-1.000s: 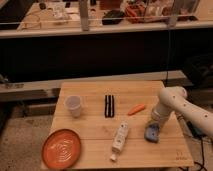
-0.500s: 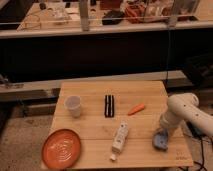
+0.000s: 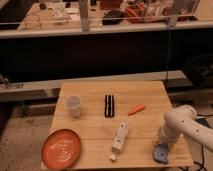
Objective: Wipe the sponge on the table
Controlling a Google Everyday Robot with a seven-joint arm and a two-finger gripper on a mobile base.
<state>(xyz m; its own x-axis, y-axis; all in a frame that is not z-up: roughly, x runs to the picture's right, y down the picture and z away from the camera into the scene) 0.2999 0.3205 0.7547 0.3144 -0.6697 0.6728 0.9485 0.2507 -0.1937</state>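
Blue sponge (image 3: 161, 153), small, logged at the lower right of the frame. It lay on the pale wooden table (image 3: 150, 92), close to that table's near edge and right-hand corner. We found the gripper (image 3: 163, 144) directly upon it, at the end of a white arm (image 3: 186, 122) entering from the right edge of the frame. Whether the claw was apart, together or clamped on the sponge we could not tell, since the two ran together.

Change noted: a second before, we had the sponge higher in the frame, at the table's middle right. Half a second before, it was part-way down, and at this moment it lay lowest. The gripper had travelled with it each time. We judged this a stroke drawn across the boards toward the bottom of the frame, so the wiping the task asks for was under way. We judged also that little table remained ahead in that direction, so a longer stroke risked carrying the sponge over the edge.

Other items, none shifted:
- white cup (image 3: 73, 105), left of centre
- black oblong object (image 3: 109, 105), centre
- small orange object (image 3: 136, 108), just right of it
- white bottle (image 3: 119, 138), lower centre
- orange plate (image 3: 61, 148), lower left
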